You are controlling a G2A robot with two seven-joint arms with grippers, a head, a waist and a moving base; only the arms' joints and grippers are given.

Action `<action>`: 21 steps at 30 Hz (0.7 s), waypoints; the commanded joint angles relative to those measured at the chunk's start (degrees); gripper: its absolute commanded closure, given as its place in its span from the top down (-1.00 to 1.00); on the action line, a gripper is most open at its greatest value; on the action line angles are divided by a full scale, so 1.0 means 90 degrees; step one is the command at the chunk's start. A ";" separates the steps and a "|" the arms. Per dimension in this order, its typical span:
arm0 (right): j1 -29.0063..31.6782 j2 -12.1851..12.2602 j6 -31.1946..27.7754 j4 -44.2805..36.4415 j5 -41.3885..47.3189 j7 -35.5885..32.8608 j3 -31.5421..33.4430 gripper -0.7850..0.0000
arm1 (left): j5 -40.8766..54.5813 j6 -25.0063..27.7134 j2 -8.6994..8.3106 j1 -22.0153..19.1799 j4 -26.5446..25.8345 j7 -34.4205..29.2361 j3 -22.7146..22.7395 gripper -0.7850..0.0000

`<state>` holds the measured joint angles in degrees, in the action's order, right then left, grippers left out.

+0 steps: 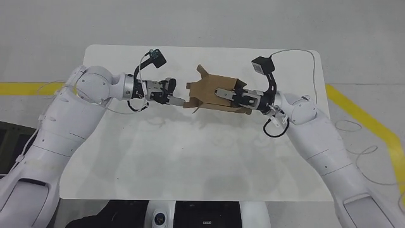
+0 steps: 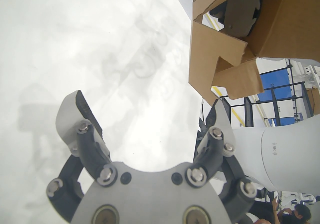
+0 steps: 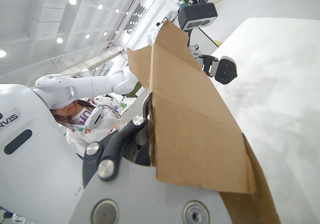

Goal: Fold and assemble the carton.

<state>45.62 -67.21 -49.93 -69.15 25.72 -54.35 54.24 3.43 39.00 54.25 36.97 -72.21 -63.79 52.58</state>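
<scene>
Carton (image 1: pixel 210 86): half-formed, flaps (image 2: pixel 237 82) loose; right gripper (image 1: pixel 224 94) clamped on it; left gripper (image 2: pixel 148 102) jaws apart, just beside flaps; risk: one-sided hold may let carton twist when pushed.

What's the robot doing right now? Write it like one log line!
left tool: open, at carton flap end | right tool: shut on carton wall | flaps: sticking out

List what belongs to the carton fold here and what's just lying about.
Job: carton, held by right gripper; left gripper, open, near its flaps.
Not job: white table; yellow floor line.
</scene>
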 commanded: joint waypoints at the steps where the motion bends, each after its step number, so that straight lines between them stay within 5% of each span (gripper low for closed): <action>1: -0.0054 -0.0019 -0.0012 0.0037 0.0034 0.0012 -0.0079 -1.00 | -0.0029 -0.0019 0.0013 -0.0016 0.0010 0.0041 -0.0028 1.00; 21: -0.0403 -0.0065 -0.0020 0.0102 0.0215 0.0019 -0.0789 -1.00 | 0.0285 -0.0125 0.0093 -0.0196 0.0014 -0.0079 -0.0162 1.00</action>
<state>42.06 -67.84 -50.30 -68.08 27.52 -53.99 47.42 5.94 37.93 55.07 35.24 -72.16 -64.51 51.14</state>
